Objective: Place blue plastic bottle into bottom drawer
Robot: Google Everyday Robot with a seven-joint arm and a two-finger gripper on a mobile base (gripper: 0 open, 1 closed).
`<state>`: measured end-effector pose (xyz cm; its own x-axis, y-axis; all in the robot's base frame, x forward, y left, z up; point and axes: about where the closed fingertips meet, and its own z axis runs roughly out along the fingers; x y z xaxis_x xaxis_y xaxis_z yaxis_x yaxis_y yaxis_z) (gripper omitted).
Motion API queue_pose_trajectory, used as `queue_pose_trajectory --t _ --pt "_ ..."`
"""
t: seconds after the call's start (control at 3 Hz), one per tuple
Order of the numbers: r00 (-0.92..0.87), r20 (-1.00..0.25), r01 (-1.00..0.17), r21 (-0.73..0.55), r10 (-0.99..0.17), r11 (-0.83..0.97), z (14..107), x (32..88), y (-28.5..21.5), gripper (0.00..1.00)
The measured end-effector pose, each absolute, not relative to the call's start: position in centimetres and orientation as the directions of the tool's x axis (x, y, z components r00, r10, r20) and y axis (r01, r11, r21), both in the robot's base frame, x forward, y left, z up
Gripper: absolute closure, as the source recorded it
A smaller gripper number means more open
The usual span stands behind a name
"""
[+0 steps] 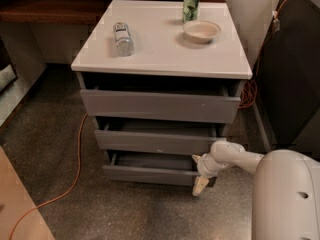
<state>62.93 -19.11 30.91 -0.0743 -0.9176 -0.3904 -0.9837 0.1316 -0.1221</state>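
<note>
The blue plastic bottle (122, 38), clear with a pale label, lies on its side on the white cabinet top (160, 54), at the left. The bottom drawer (150, 173) is the lowest of three grey drawers and stands pulled out a little, its grey inside partly showing. My gripper (200, 184) hangs at the right end of the bottom drawer's front, its pale fingers pointing down, at the end of my white arm (235, 159). The gripper is far below the bottle and holds nothing that I can see.
A green drink can (190, 6) and a shallow white bowl (201, 31) stand at the back right of the cabinet top. The upper two drawers are also slightly open. An orange cable (75, 169) runs over the floor at left. A dark cabinet (295, 69) stands at right.
</note>
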Motion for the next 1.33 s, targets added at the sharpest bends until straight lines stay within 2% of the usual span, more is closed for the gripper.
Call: queue_pose_trajectory --t 1.33 --pt "0.008 -0.433 -0.978 -0.191 -0.902 0.083 21.2 67.7 -19.3 0.00"
